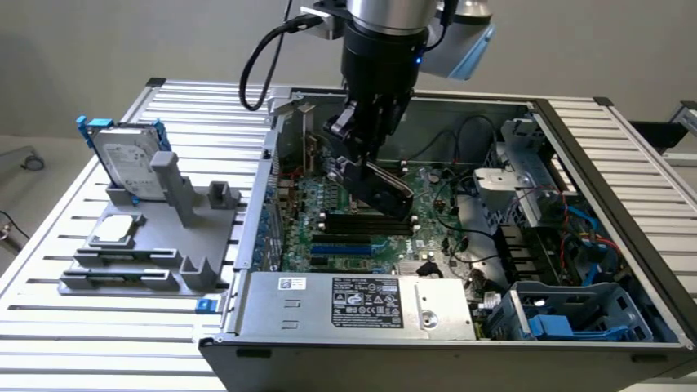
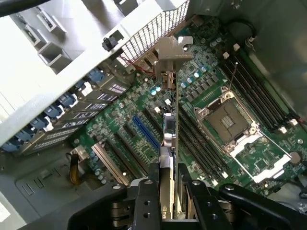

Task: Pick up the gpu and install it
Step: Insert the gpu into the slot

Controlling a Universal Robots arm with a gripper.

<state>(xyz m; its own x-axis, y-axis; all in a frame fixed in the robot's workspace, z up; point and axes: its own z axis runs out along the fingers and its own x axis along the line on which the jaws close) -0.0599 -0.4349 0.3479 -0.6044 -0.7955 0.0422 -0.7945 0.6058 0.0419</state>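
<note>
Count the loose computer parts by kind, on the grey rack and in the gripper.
gpu: 1, held in the gripper
hard drive: 1
processor chip: 1
Total: 3

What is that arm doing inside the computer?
A robot arm's gripper is clamped on a gpu and holds it inside an open computer case. The card hangs tilted just over the motherboard, with its metal bracket toward the rear grille. It does not look seated in a slot yet. At the exterior view's left, a hard drive stands in a grey holder on the table.
</note>
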